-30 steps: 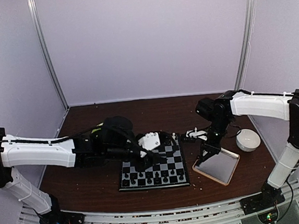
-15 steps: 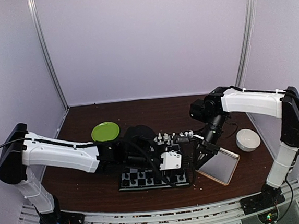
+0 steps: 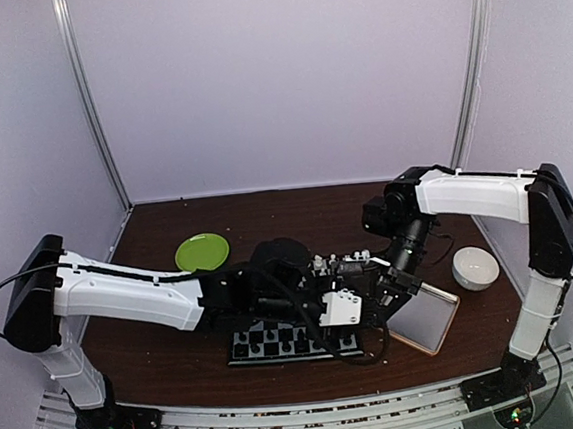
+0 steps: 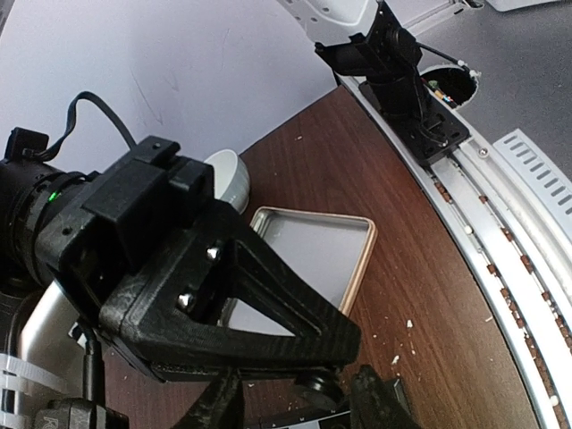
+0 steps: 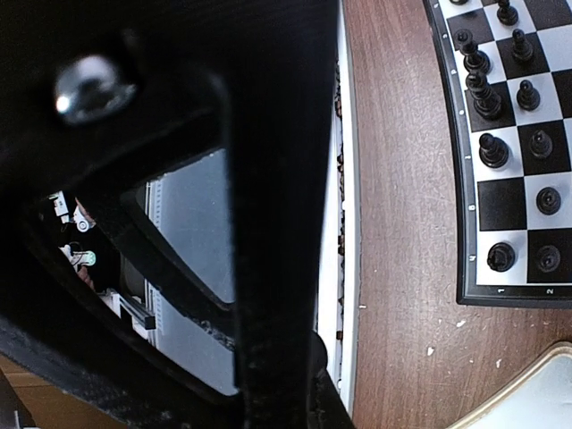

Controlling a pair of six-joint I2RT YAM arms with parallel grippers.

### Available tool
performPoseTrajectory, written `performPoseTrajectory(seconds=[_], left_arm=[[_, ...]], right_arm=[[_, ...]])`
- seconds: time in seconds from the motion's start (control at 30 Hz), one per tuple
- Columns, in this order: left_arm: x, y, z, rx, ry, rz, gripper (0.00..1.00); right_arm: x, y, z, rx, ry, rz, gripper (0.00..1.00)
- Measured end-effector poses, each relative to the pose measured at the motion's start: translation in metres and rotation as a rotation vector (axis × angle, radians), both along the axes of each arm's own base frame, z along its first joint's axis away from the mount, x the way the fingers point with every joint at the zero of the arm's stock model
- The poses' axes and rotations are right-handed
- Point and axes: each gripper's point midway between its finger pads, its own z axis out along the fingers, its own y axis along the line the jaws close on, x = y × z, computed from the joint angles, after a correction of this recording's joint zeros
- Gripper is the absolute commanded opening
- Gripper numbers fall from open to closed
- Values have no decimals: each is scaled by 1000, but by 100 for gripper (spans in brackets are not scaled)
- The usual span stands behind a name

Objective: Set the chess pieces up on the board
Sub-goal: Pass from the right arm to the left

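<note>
Overhead, the grey-and-black checkered board lies on the dark brown desk, largely hidden under the left arm. Only this view shows the one round green plate.

The left wrist view shows one white bowl and one tan-rimmed metal tray. The left claw, cut off at the frame's edge, has its fingers apart, gripping nothing I can make out. The black right claw looms ahead, jaws together.

In the right wrist view that claw is a dark blur, and I cannot tell what it holds. About twelve tiny black chess pieces stand in two files on the board
</note>
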Motion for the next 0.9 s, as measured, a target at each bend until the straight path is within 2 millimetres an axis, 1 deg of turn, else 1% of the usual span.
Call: performPoseTrajectory(seconds=[0.2, 0.37, 0.5, 0.7, 0.9], left_arm=[[0, -2, -6, 25, 7, -1, 36], [1, -4, -8, 33, 7, 4, 39], [2, -4, -10, 36, 6, 17, 39], [5, -5, -9, 33, 15, 41, 32], [6, -7, -13, 48, 31, 55, 25]], right_arm=[[-2, -3, -2, -23, 39, 2, 7], [-2, -4, 0, -21, 54, 7, 7], [-3, -3, 3, -1, 63, 8, 7], [-2, -2, 3, 3, 74, -1, 7], [2, -4, 2, -6, 83, -18, 6]])
